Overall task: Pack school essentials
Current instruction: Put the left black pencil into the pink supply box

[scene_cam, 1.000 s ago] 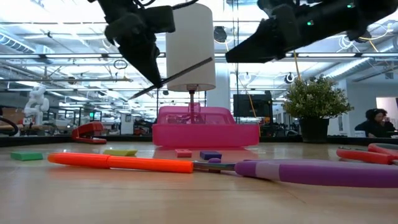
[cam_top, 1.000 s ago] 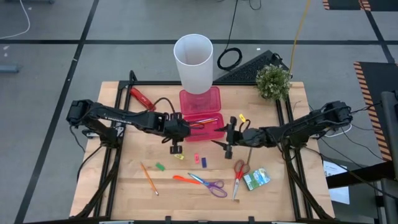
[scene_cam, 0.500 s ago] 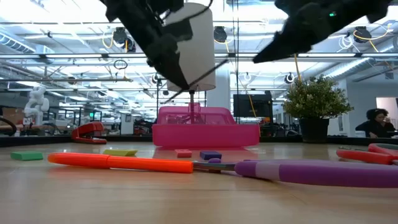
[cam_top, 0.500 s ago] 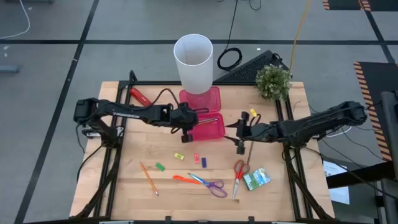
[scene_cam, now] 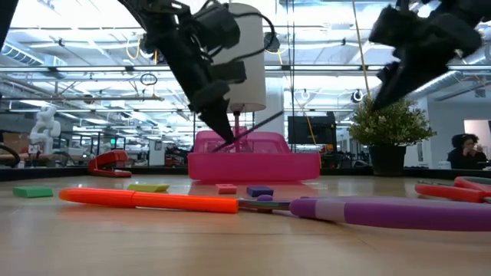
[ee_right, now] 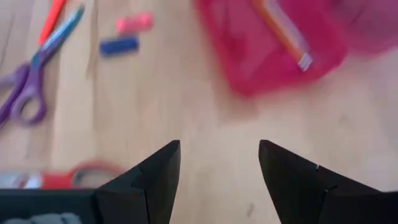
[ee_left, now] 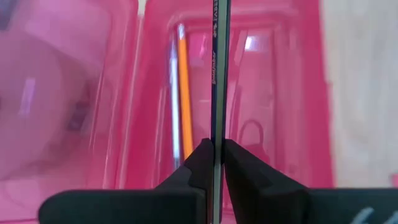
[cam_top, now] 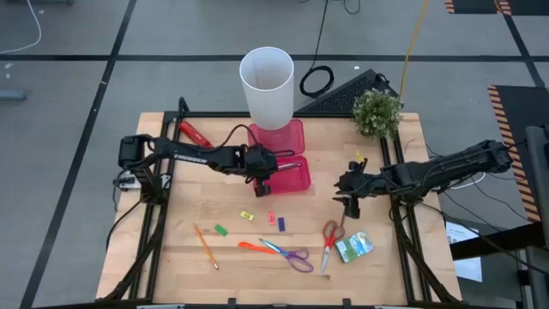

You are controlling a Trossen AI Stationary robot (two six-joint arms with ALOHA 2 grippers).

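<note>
The open pink pencil box (cam_top: 287,172) stands at the table's middle, in front of the tall white cup (cam_top: 268,81), with an orange pencil (ee_left: 183,99) lying inside. My left gripper (cam_top: 262,169) hovers over the box, shut on a thin dark pencil (scene_cam: 249,130). To the right of the box, my right gripper (cam_top: 350,196) stands open above bare wood. On the table lie small erasers (cam_top: 271,219), an orange pen (cam_top: 251,247), purple scissors (cam_top: 293,256), red scissors (cam_top: 330,239), a green-white packet (cam_top: 354,247) and an orange pencil (cam_top: 206,247). My left gripper pinches the dark pencil's shaft (ee_left: 215,146) between its two fingertips. The fingers (scene_cam: 215,107) slant down from above. The pencil is tilted, with its lower end (scene_cam: 221,147) down at the pink box and its other end (scene_cam: 276,116) raised toward the table's right.
A red stapler (cam_top: 196,134) lies at the far left. A potted plant (cam_top: 376,112) stands at the far right corner. Bare wood lies under and around my right gripper and along the left side of the table.
My left gripper has carried the dark pencil toward the far edge and the right, over the pink box, and come down, so the pencil's lower end now dips at the box. My right gripper has drawn back toward the table's right edge, still open.
</note>
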